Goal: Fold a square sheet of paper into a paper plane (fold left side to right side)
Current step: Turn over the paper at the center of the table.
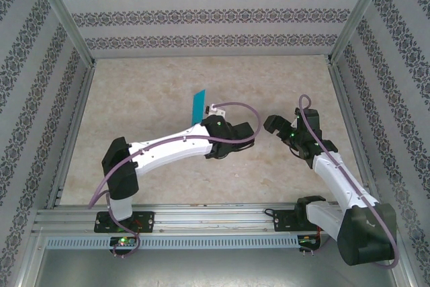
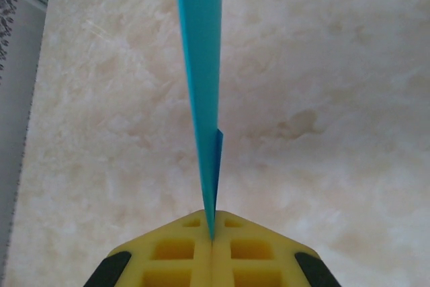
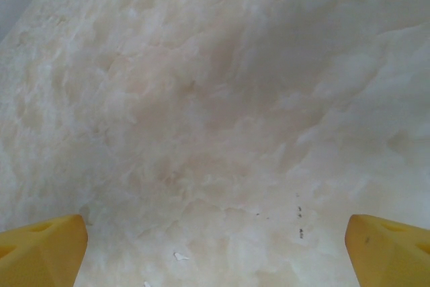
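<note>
Above the middle of the surface, my left hand (image 2: 211,236) is clenched on one end of the paper plane (image 2: 201,65), held clear and edge-up; I judge it light, limp and easily creased, best gripped across its layered fold, while my right hand (image 3: 215,247) hangs released.

Teal paper (image 2: 200,85) runs off top edge in L wrist cam, lower end buried inside L gripper (image 2: 211,238); I can't read its creases; R gripper (image 3: 215,250) fingers (image 3: 44,250) cropped at bottom corners
</note>
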Robot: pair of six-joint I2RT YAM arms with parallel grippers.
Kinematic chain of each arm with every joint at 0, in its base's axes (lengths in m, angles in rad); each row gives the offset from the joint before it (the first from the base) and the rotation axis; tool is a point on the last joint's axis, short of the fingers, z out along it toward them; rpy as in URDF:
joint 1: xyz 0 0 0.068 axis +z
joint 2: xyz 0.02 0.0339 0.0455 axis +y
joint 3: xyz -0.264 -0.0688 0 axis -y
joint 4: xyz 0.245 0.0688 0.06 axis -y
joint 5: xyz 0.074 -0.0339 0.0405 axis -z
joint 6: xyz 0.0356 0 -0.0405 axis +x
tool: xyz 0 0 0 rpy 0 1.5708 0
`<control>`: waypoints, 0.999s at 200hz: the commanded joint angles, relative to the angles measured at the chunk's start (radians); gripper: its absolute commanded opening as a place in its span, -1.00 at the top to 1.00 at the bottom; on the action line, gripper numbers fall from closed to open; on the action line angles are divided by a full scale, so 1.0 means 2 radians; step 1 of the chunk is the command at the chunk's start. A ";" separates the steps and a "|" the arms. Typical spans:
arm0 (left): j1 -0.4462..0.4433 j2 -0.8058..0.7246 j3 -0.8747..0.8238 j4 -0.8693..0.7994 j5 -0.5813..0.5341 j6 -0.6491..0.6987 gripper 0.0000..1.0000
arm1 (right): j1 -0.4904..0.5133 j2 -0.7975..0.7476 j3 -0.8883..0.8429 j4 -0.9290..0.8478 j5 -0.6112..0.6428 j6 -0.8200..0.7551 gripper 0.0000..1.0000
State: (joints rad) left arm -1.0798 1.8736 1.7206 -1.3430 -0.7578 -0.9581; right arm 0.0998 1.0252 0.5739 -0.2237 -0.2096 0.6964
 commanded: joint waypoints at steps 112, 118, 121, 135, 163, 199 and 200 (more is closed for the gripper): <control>0.055 0.151 0.043 0.053 0.122 -0.071 0.81 | -0.025 -0.047 -0.021 -0.042 0.041 -0.015 -0.96; 0.057 0.151 0.038 0.065 0.134 -0.064 0.79 | -0.026 -0.048 -0.021 -0.043 0.041 -0.016 -0.96; 0.058 0.151 0.036 0.069 0.138 -0.063 0.79 | -0.027 -0.048 -0.021 -0.045 0.041 -0.017 -0.97; 0.060 0.152 0.031 0.085 0.152 -0.050 0.76 | -0.028 -0.051 -0.020 -0.051 0.044 -0.019 -0.96; 0.067 0.158 0.027 0.102 0.179 -0.038 0.69 | -0.031 -0.054 -0.021 -0.058 0.047 -0.021 -0.96; 0.071 0.153 0.015 0.129 0.202 -0.025 0.46 | -0.033 -0.056 -0.020 -0.061 0.044 -0.022 -0.96; 0.071 0.152 0.014 0.130 0.202 -0.025 0.45 | -0.033 -0.056 -0.020 -0.061 0.044 -0.022 -0.96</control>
State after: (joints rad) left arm -0.9527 2.1677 1.7725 -1.1374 -0.4007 -1.0485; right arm 0.0410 0.9279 0.5465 -0.3244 -0.1387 0.6727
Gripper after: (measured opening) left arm 0.241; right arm 0.983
